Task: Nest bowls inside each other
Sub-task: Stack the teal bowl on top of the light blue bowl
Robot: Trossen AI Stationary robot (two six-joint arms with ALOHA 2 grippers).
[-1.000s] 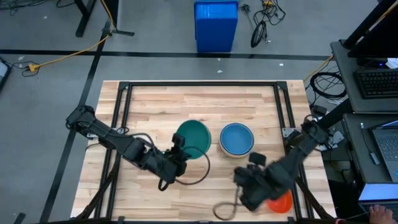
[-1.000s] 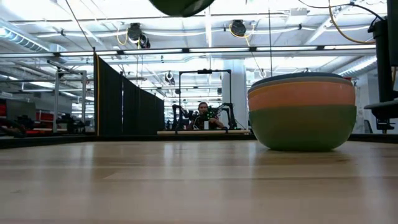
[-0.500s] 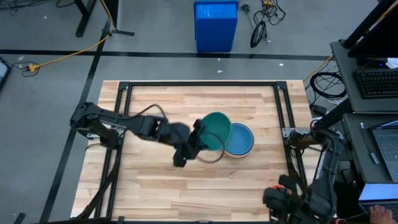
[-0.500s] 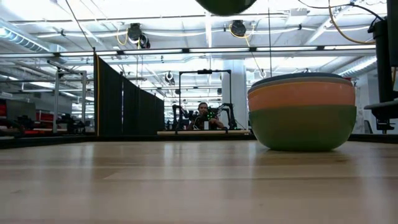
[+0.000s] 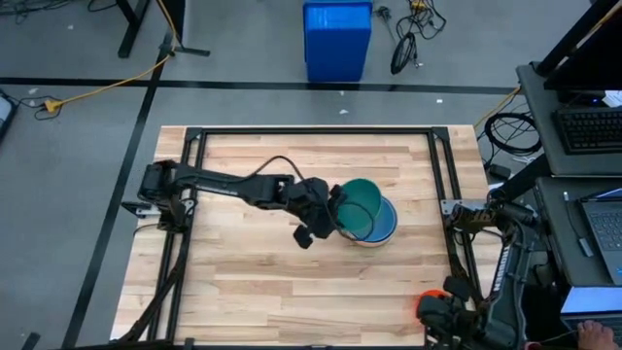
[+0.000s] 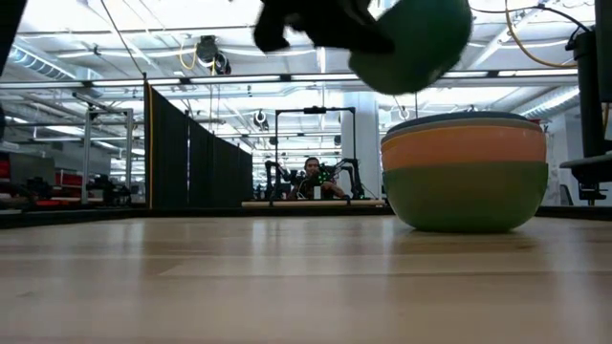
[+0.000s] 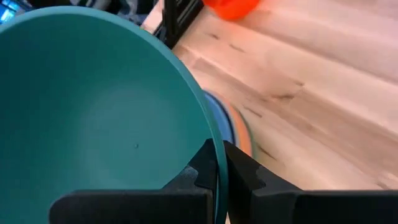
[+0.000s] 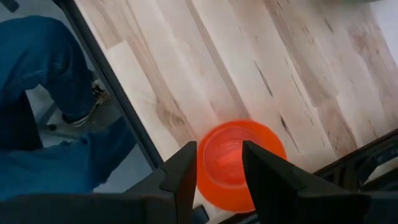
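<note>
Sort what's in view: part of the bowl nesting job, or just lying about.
Job: teal bowl pinched in the left gripper; stack of bowls, blue one on top; orange bowl beneath the right gripper.
Lying about: blue bin, floor cables, laptop.

We note bare wood across most of the table (image 5: 253, 282), passable near and far, blocked only by the bowl stack (image 5: 381, 226) mid-table with the left gripper (image 5: 337, 212) and its teal bowl (image 5: 362, 202) over it, and an orange bowl (image 5: 434, 301) at the near right edge.
</note>
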